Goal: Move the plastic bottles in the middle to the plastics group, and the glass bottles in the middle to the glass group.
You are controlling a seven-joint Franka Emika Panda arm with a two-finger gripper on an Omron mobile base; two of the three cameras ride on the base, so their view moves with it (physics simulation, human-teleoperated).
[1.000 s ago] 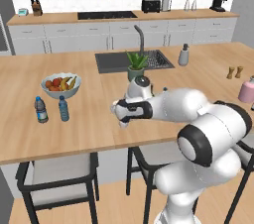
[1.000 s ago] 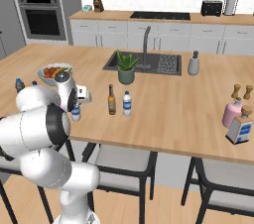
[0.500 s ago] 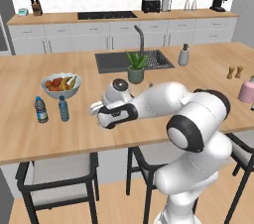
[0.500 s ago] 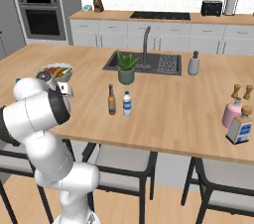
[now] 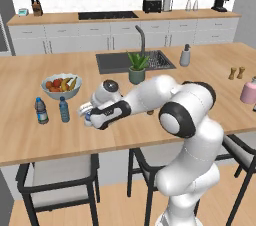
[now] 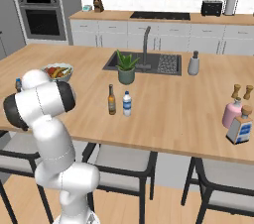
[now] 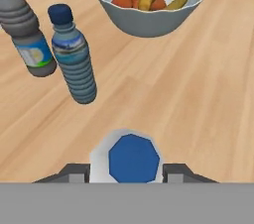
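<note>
Gripper [image 7: 127, 171] clamped on a blue-capped water bottle [image 7: 133, 157], body mostly hidden, near counter's front edge [image 5: 50, 147] beside two bottles [image 7: 74, 54]

fruit bowl [image 5: 61, 85] on counter | potted plant [image 5: 136, 67] by sink [image 5: 160, 58]
</note>
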